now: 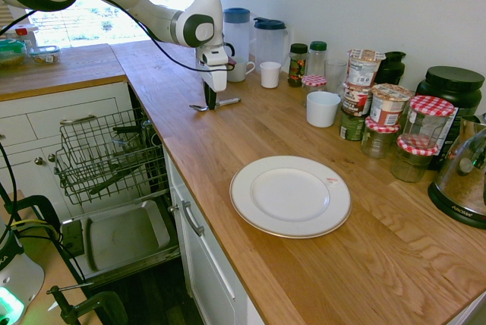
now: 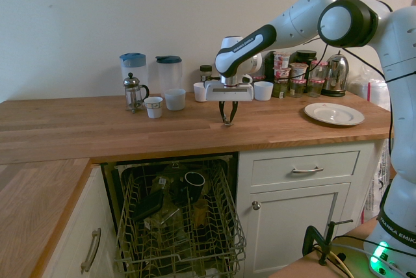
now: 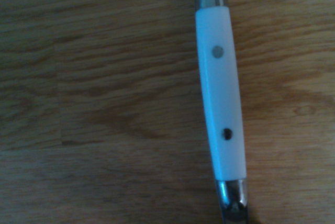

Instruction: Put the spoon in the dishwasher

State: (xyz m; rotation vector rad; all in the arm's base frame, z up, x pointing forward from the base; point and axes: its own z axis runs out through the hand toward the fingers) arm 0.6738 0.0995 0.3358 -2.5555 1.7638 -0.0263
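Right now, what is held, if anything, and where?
It cannot be told whether anything is held. The gripper is down at the spoon, near where the white handle meets the metal neck, but no grip can be made out.

arm: smooth white plastic robot arm (image 2: 292, 23) had rounded, bulging segments | joints: a thick, glossy black ring (image 2: 348, 23) circled the large white elbow | markings: white FRANKA EMIKA lettering (image 2: 252, 45) ran along a link and around the base | base: white, rounded, with bright green lights (image 2: 379, 252) | end: gripper (image 2: 227, 123) had a broad, flat white housing
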